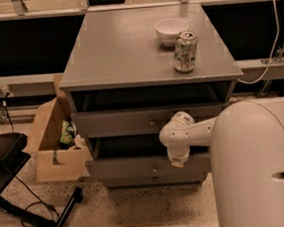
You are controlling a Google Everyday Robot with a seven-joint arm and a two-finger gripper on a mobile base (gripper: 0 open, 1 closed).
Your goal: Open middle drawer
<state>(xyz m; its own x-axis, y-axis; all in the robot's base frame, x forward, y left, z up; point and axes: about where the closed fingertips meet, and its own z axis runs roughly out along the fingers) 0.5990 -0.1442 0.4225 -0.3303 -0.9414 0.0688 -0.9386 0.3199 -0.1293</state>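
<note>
**Camera view: gripper (178, 162) at the wide grey middle drawer (122, 169)**

Gripper points down, just right of the drawer's small round metal knob (155, 170); can't tell if it's gripping. Drawer front faces us, long axis left-right. Farther back on top: greenish metal can (185, 52), round white bowl (171, 31).

A speckled, pale stone-like floor (141, 220) is seen across the foreground, lit dimly in a warm tone. A grey, flat-topped cabinet (121, 47) is set at the middle of the room. Behind it, dark panels (22, 46) are crossed by pale horizontal rails (20, 85). An open brown cardboard box (49, 166) is placed on the floor just beside the cabinet's left side. A black metal frame with a slanting leg (66, 211) is found at lower left, with thin black cables (27, 222) near it. A white cable (275, 29) is hung at the right.
</note>
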